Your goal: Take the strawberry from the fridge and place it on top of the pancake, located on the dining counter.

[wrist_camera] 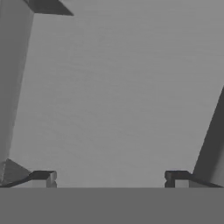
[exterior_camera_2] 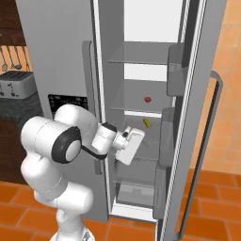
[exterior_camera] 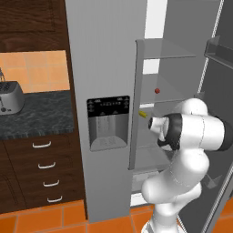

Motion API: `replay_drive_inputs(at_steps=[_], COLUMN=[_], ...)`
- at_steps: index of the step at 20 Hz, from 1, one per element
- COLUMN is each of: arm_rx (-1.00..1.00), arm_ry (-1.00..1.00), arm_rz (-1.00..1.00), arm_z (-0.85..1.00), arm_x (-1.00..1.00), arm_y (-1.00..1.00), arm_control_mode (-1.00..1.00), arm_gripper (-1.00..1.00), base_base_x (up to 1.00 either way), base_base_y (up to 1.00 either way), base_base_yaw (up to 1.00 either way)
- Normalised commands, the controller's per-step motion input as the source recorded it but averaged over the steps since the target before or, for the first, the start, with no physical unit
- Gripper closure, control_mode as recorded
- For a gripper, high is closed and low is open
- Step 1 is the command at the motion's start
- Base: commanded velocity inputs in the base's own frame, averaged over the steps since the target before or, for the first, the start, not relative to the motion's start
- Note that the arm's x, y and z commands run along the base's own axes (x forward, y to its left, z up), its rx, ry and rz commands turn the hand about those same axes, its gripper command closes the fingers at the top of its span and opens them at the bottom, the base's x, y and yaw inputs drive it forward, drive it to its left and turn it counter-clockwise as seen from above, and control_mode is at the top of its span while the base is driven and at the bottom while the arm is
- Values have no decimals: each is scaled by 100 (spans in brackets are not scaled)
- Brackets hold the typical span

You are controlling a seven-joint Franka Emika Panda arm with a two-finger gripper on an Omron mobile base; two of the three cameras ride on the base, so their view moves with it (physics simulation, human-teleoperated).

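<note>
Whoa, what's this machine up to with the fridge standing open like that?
A white robot arm is reaching into the tall light-grey fridge, whose right door is swung open. Its gripper is spread wide and holds nothing; it faces a bare grey surface inside. The tiny dark-red strawberry it is after sits untouched on a clear glass shelf, above the hand. A small elongated yellow item lies on the shelf below it. So the pick-up has not happened yet.

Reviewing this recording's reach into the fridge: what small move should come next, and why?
Probably raise the open gripper toward the strawberry. The hand sits inside the open fridge below the fruit's shelf, nothing between its fingers, facing bare grey wall; the yellow item lies on the shelf between.
</note>
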Motion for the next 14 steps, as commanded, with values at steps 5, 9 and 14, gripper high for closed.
replay_drive_inputs(at_steps=[5,9,14], arm_rx=[75,74,64], arm_ry=[-7,0,-3], arm_rz=[0,0,0], arm_z=[10,32,61], arm_x=[-28,-33,-53], arm_y=[41,84,83], arm_control_mode=[-100,-100,-100], arm_gripper=[-100,-100,-100], base_base_x=[0,0,0], base_base_y=[0,0,0], base_base_yaw=[0,0,0])
